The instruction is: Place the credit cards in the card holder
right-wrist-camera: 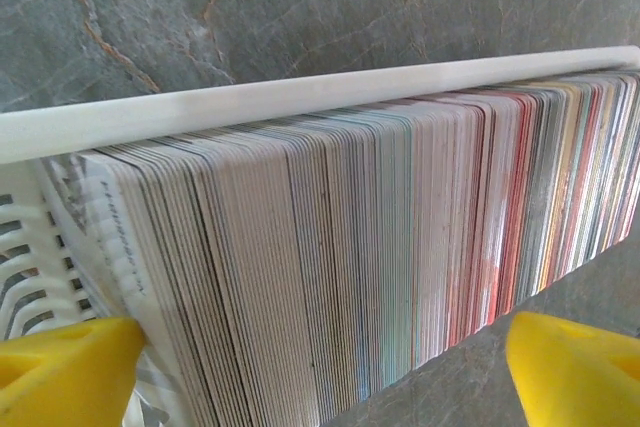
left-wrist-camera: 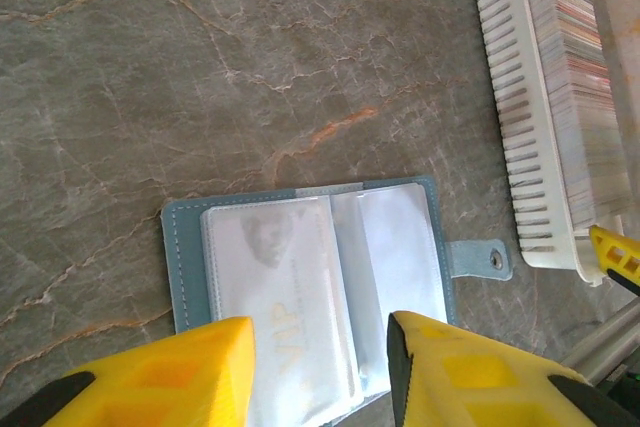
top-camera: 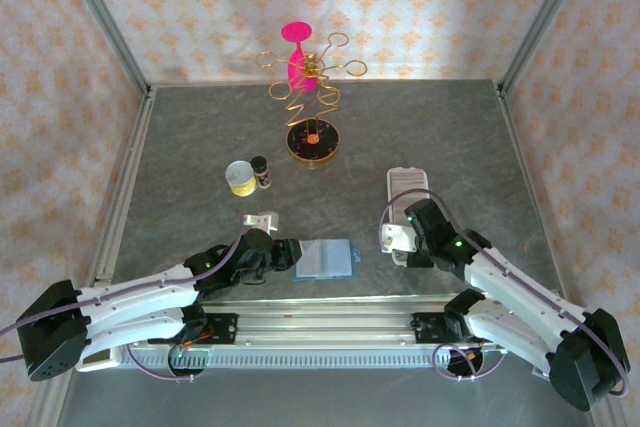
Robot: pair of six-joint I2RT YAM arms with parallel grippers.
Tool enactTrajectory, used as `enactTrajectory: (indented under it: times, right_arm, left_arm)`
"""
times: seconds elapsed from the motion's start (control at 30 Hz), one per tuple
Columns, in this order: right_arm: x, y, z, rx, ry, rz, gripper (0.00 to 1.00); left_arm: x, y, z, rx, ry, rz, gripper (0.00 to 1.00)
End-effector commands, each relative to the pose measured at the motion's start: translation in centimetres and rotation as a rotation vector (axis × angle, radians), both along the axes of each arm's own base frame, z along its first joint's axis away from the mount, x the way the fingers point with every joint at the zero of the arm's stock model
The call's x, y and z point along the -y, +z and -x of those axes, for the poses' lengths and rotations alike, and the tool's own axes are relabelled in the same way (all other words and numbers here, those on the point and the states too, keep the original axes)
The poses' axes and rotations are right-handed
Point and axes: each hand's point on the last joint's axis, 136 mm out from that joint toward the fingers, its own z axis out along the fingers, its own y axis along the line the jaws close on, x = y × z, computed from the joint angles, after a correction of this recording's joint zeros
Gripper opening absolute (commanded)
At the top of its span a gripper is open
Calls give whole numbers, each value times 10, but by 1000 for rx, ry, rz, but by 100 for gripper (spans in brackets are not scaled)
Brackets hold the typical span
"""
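The card holder point(top-camera: 405, 183), a long whitish ridged tray point(left-wrist-camera: 520, 127), lies right of centre with its rim point(right-wrist-camera: 300, 97) running across the right wrist view. Many credit cards point(right-wrist-camera: 350, 247) stand on edge in it, packed tight point(left-wrist-camera: 580, 67). My right gripper point(top-camera: 400, 237) is open at the tray's near end, its yellow fingers straddling the card stack point(right-wrist-camera: 325, 337). The left finger is close against the stack and the right finger stands apart from it. A teal wallet point(top-camera: 325, 259) lies open flat, with a pale card in its clear sleeves point(left-wrist-camera: 290, 287). My left gripper point(top-camera: 285, 255) is open just over its left edge.
A gold wire stand with a pink glass-like object behind it rises at the back, on a round black base point(top-camera: 313, 142). A small yellow-white cup point(top-camera: 240, 177) and a dark bottle point(top-camera: 261, 172) sit left of centre. A rail point(top-camera: 320, 309) runs along the near edge.
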Motion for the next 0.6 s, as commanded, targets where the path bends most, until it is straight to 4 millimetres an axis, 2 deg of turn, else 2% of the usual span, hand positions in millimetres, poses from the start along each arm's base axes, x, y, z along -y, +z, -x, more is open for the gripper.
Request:
enactTrajectory:
  times: [0.0, 0.07, 0.37, 0.47, 0.57]
  right_arm:
    - [3, -1, -11, 52, -13, 20, 82]
    - [4, 1, -11, 56, -12, 25, 73]
    - [4, 12, -12, 73, -10, 19, 60]
    - [3, 14, -12, 74, -5, 20, 52]
    - [2, 16, -11, 71, -2, 15, 39]
  left_arm:
    - [4, 10, -3, 27, -2, 33, 40]
    - [4, 10, -3, 27, -4, 33, 39]
    - [5, 7, -1, 15, -7, 39, 38]
    - [6, 7, -1, 15, -8, 41, 37]
    - [5, 7, -1, 14, -6, 44, 36]
